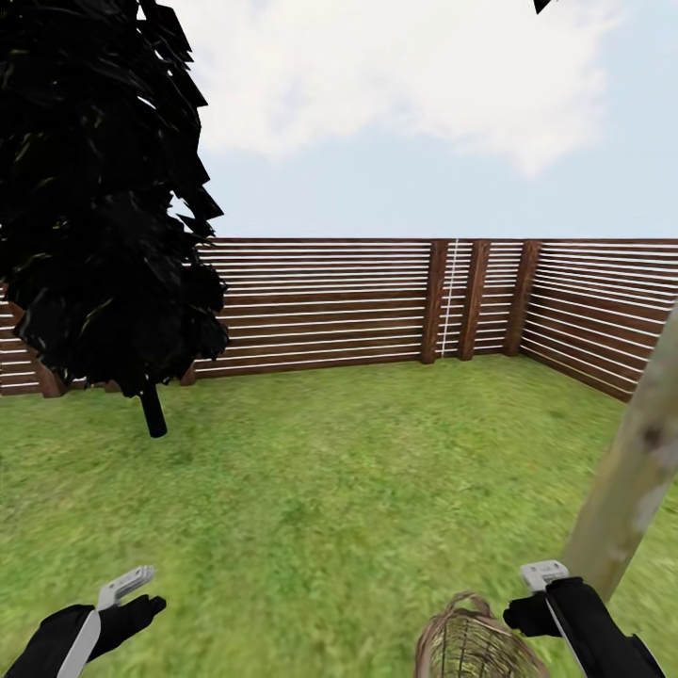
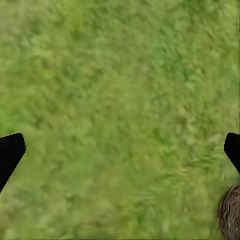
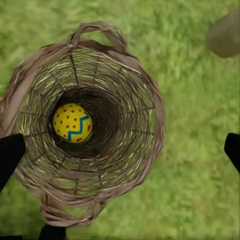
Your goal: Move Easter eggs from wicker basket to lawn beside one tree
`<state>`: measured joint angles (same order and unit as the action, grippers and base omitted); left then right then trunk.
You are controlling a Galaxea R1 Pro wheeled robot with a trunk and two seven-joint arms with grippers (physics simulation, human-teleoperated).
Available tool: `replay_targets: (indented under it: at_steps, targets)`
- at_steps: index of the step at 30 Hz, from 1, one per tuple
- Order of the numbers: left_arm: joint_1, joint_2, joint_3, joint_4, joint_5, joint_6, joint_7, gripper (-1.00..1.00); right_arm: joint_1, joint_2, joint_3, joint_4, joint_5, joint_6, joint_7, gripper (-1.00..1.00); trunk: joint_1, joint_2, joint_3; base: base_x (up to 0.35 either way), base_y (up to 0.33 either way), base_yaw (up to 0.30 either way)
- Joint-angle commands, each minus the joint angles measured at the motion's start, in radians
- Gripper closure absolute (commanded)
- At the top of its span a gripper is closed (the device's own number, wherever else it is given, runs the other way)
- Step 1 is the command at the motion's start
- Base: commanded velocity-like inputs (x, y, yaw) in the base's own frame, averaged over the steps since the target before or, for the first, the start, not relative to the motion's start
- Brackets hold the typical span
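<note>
**R gripper over basket, one egg visible inside**

R gripper (image 3: 120, 150) fingers wide apart, empty, hovering above wicker basket (image 3: 145, 90); egg (image 3: 72, 122) at bottom. Step, prob.: egg retrieval; next needs shift left, then descent into the opening. L gripper (image 2: 120, 150) spread, empty, over lawn (image 2: 120, 75). Tree (image 1: 626, 480) trunk just beside basket.

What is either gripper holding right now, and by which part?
Nothing. Both grippers are open: the left over bare lawn, the right above the basket.
</note>
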<state>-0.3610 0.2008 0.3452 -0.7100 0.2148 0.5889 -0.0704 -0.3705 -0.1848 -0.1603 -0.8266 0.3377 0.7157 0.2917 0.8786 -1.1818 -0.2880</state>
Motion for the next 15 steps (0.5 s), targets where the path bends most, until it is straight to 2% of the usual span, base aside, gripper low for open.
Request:
replay_targets:
  at_steps: [1,8,15]
  targets:
    - [-0.001,0.000,0.003,0.000,0.000,0.005,-0.005,-1.00,-0.001,0.001,-0.002,-0.002,0.011,0.004,0.009,-1.00,0.004,-0.008,-0.005,0.026,0.305,0.000]
    - [-0.001,-0.001,0.004,0.000,0.002,0.005,-0.005,-1.00,-0.001,0.001,-0.002,-0.002,0.011,0.004,0.009,-1.00,0.031,-0.057,-0.026,0.118,0.270,0.000]
    - [0.000,-0.002,0.004,0.000,0.000,0.003,-0.005,-1.00,-0.001,-0.002,-0.003,-0.002,0.009,0.002,0.010,-1.00,0.058,-0.106,-0.048,0.028,0.038,0.000]
